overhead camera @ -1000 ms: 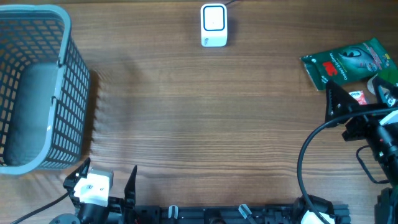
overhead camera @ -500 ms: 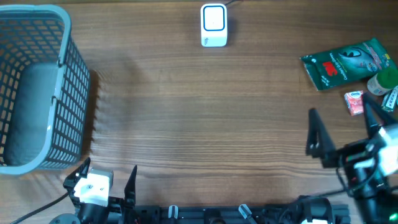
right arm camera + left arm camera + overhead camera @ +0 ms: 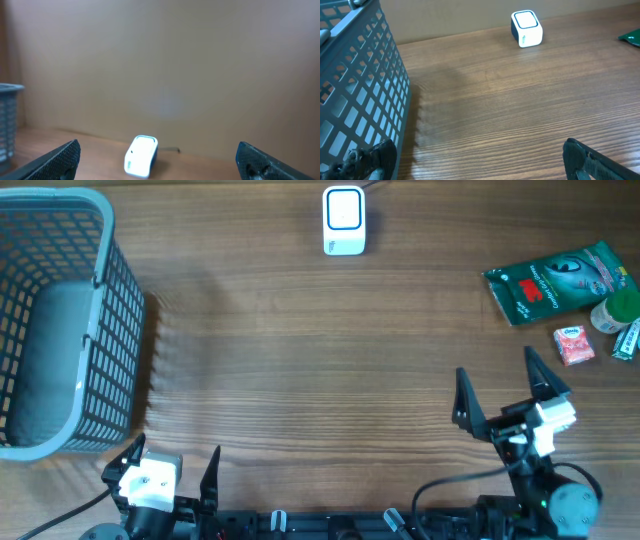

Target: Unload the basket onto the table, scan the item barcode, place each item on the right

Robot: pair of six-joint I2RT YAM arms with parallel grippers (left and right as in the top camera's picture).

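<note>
Right claw point(image 3: 503, 392): both fingers are spread wide, with nothing between them and nothing touching them. It hangs over bare table point(image 3: 320, 360) with its fingertips aimed at the far edge.

Left claw point(image 3: 174, 448): its fingers are likewise spread wide and empty. It hangs above the near edge of the table.

Items for scanning: these lie together ahead of the right claw and off to its right, and none is in contact with it.
- The green packet point(image 3: 560, 280) lies flat and is the farthest ahead in the group.
- The small pink sachet point(image 3: 573, 345) lies nearest the claw, just beyond its right finger.
- The green-capped bottle point(image 3: 620, 310) sits at the table's right edge, between the packet and the sachet but farther out.
- A narrow green-and-white item point(image 3: 629, 340) lies beside the sachet at the frame edge; it cannot be identified.

Barcode scanner point(image 3: 344, 220): this white box stands at the far edge of the table, well ahead of the right claw and to its left. In the right wrist view it appears between the two fingers, slightly left of centre.

Basket point(image 3: 105, 240): the blue-grey mesh basket stands ahead of the left claw and to its left. In the left wrist view its wall rises close beside the left finger.
</note>
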